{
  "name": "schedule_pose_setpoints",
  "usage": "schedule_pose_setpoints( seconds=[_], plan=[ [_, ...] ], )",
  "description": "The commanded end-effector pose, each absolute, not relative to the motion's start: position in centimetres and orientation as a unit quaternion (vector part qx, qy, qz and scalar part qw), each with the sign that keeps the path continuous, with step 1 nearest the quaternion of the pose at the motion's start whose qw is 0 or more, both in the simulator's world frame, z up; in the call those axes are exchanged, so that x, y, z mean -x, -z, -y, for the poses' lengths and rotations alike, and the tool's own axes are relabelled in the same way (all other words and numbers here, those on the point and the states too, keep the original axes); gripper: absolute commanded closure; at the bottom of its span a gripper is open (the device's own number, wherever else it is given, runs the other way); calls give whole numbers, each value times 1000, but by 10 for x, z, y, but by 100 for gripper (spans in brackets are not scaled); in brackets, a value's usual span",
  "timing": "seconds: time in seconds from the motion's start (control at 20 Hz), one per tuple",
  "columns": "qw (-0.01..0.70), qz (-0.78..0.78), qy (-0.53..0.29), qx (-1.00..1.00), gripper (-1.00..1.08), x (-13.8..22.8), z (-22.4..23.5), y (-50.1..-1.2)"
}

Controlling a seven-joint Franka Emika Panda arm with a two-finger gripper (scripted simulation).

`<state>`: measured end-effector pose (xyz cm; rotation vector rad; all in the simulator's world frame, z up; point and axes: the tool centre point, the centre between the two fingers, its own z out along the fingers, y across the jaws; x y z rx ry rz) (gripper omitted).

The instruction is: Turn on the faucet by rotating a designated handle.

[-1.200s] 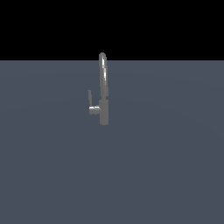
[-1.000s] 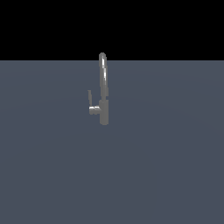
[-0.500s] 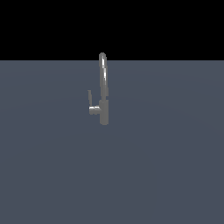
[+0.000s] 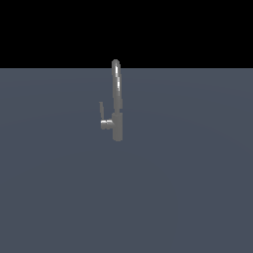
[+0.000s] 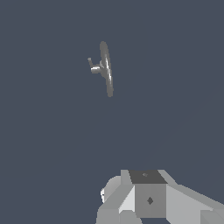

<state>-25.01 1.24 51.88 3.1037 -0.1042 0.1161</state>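
The faucet (image 4: 117, 106) is a slim grey metal piece with a tall narrow arched spout, standing upright on the grey-blue floor near the middle of the exterior view. Its handle (image 4: 102, 113) is a thin lever on a short stub, sticking out toward the exterior view's left and pointing upward. In the wrist view the faucet (image 5: 106, 70) is seen from above and far off, with the handle (image 5: 92, 66) beside it. No gripper fingers show in the exterior view, and nothing touches the faucet.
A flat grey-blue floor (image 4: 188, 188) surrounds the faucet, under a black background. A blocky white and grey part of the robot (image 5: 148, 199) fills one edge of the wrist view, well apart from the faucet.
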Motion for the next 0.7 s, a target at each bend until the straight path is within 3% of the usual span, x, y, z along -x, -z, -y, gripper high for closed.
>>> schedule_pose_setpoints(
  seconds=[0.0,0.65],
  plan=[
    [21,53,-55,-997,108,249,-17,-529],
    [60,198,-184,-961,108,239,-70,-592]
  ],
)
